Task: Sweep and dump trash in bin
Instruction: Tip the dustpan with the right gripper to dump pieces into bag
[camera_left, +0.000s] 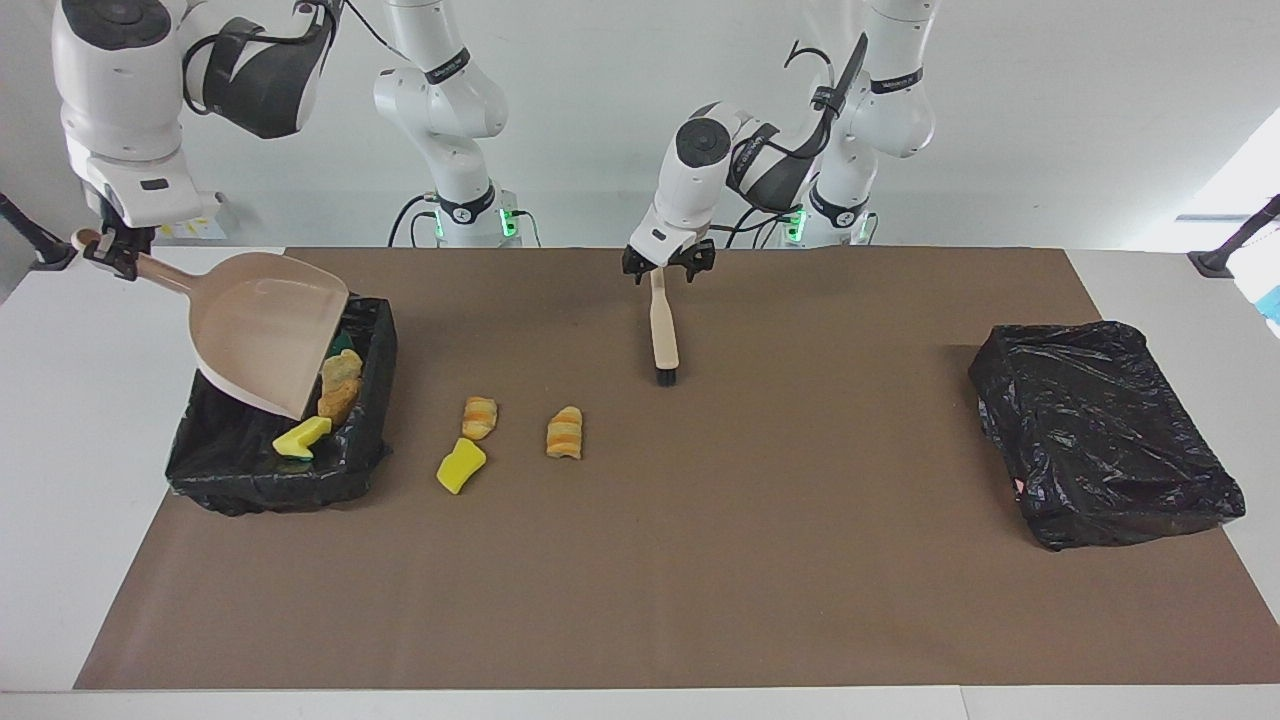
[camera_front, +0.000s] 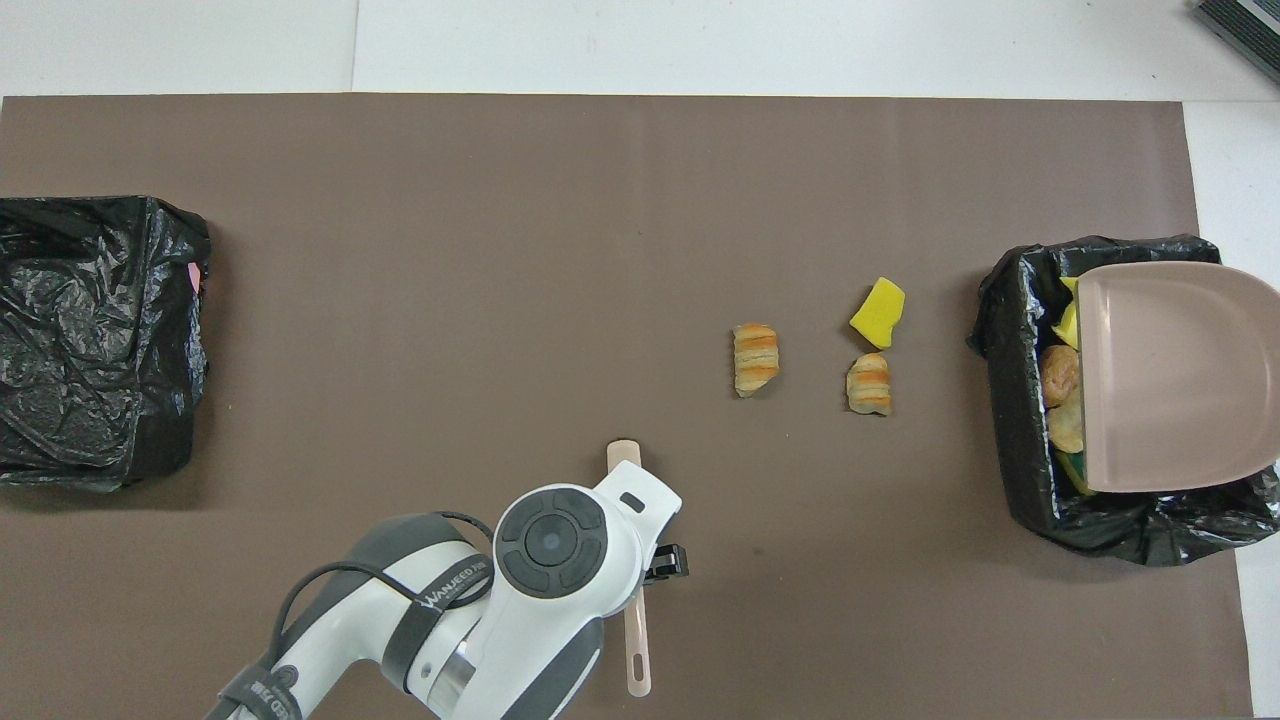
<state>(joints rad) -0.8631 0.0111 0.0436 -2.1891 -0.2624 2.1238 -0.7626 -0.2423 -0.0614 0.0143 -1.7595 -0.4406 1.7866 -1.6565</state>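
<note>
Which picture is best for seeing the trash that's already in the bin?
The facing view: the bin is open to it, showing the dumped scraps. In the overhead view the dustpan covers most of them; a few peek out beside it.

Brown mat (camera_left: 700, 560) — covered black bin (camera_left: 1105, 430) at left arm's end

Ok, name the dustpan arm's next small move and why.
Probably the right tool should carry the dustpan off the bin and down beside the three scraps on the mat: the pan looks empty, and the left tool stands open over the brush.
</note>
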